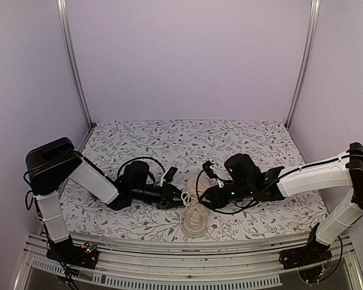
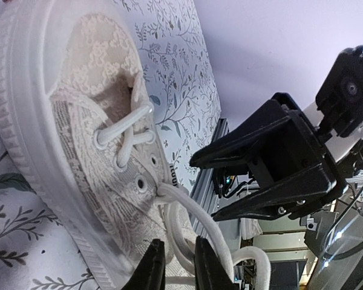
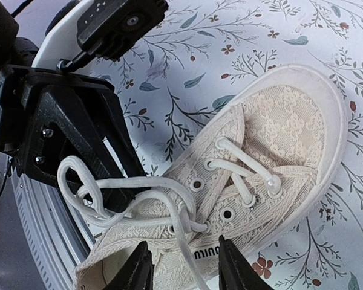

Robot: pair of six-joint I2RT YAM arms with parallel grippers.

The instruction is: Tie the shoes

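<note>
Right gripper, jaws parted, straddles 1 cord-like lace (lacy cream sneaker).

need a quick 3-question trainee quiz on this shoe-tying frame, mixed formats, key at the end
1. True or false: the laces of the sneaker are tied in a finished bow.
2. The sneaker sits on: A) bare wood B) a floral cloth C) a blue towel.
3. In the right wrist view, how do the right arm's fingers stand around the lace strand?
Key: 1 false; 2 B; 3 open, one on each side, not pinching it.
</note>
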